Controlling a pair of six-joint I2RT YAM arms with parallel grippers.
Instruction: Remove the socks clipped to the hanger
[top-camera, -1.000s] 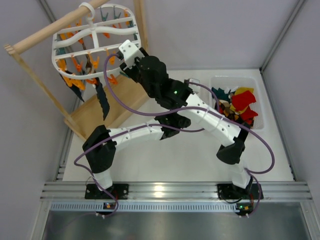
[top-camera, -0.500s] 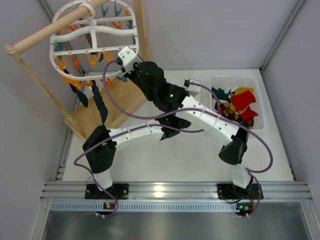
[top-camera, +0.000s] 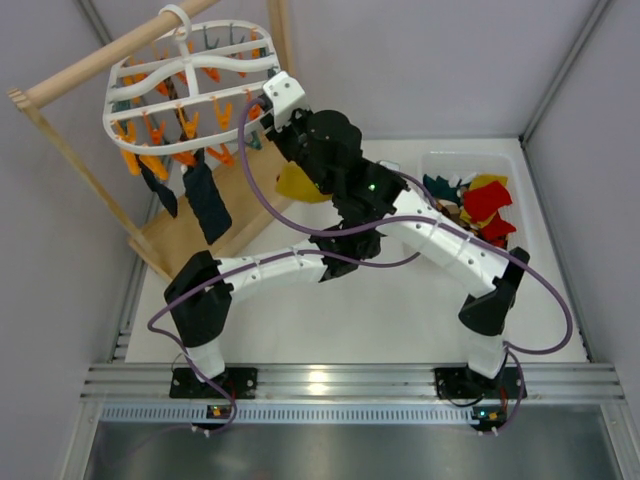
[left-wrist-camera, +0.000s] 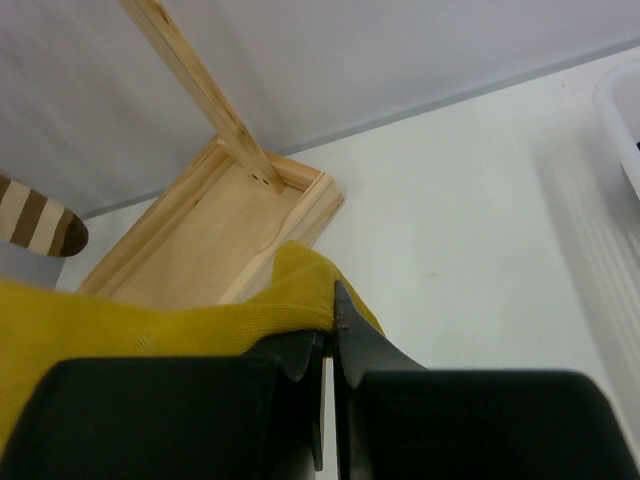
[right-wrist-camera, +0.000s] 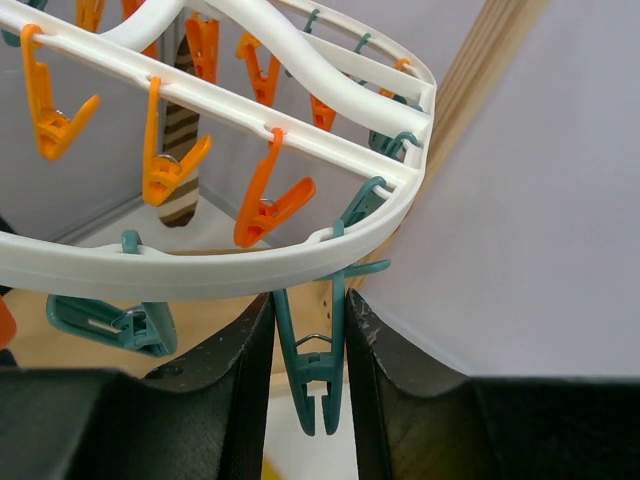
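Observation:
The white hanger (top-camera: 190, 92) hangs from a wooden rod at the back left, with orange and teal clips. Two dark socks (top-camera: 207, 201) dangle from it, and a brown-and-cream striped sock (right-wrist-camera: 180, 135) hangs behind. My right gripper (right-wrist-camera: 308, 305) reaches up to the hanger's near rim (right-wrist-camera: 220, 270), shut on the handles of a teal clip (right-wrist-camera: 312, 375) whose lower tips hold nothing. My left gripper (left-wrist-camera: 330, 312) is shut on a mustard yellow sock (left-wrist-camera: 150, 320), which shows below the right wrist as a yellow sock (top-camera: 298, 185) in the top view.
The wooden stand's rod (top-camera: 100, 62) slopes across the back left, and its tray-like base (top-camera: 195, 228) lies under the hanger. A clear bin (top-camera: 505, 165) at the back right holds several loose socks. My two arms cross in the middle of the white table (top-camera: 380, 320).
The right jaws have narrowed onto the teal clip. The hanger swung and the right wrist shifted right. The yellow sock now shows free below the right wrist, held by the left gripper.

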